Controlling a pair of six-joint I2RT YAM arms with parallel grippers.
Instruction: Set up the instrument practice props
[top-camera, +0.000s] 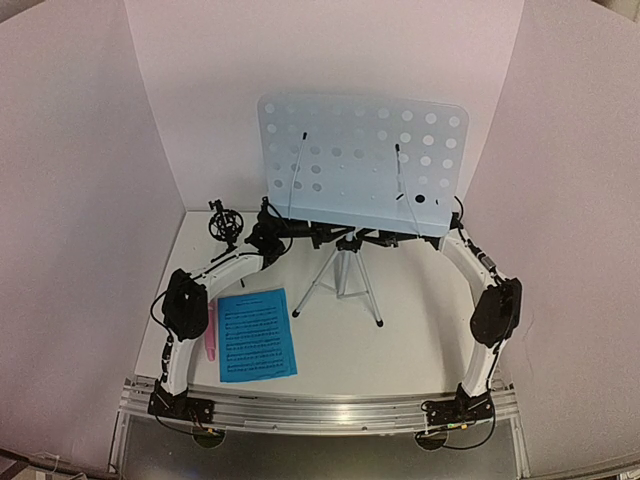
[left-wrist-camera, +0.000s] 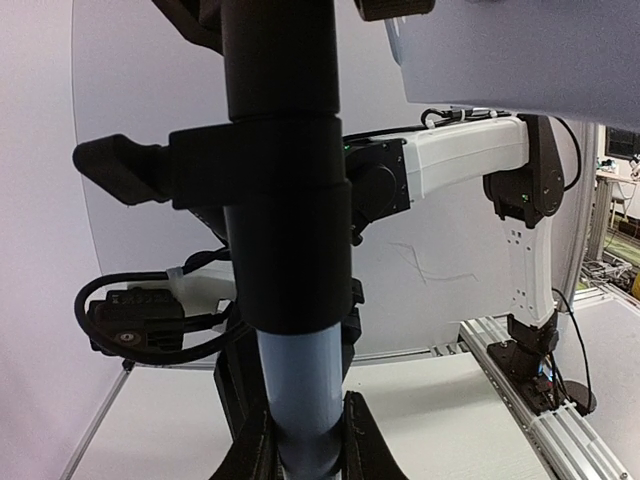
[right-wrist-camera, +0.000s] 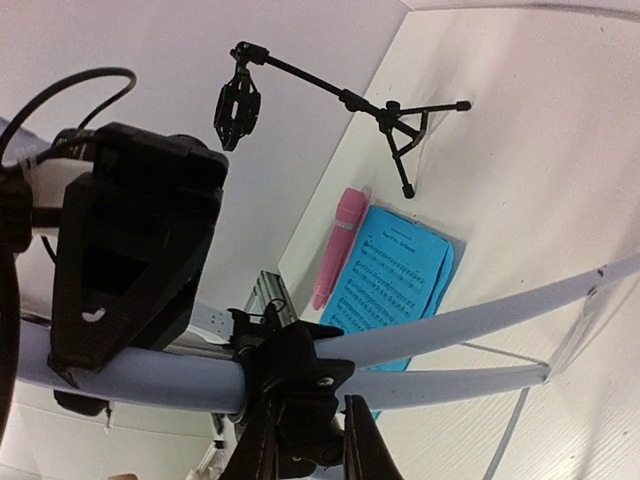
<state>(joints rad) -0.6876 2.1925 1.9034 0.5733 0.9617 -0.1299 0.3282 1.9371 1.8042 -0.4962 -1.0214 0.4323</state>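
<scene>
A white tabletop (top-camera: 420, 330) sits inside a white back panel (top-camera: 200, 100), with a left side panel (top-camera: 70, 250) and a right side panel (top-camera: 580, 250) angling in. An aluminium rail (top-camera: 320, 412) runs along the table's near edge.

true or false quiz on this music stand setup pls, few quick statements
1. The blue printed sheet-music pages lie flat on the white table. True.
2. The pink stick microphone sits in the small black tripod mic mount. False: it lies on the table beside the pages, and the mount is empty.
3. The pale-blue perforated music-stand desk stands upright on silver tripod legs. True.
4. The left pincer holds the pages. False: its fingers clamp the stand's grey post.
</scene>
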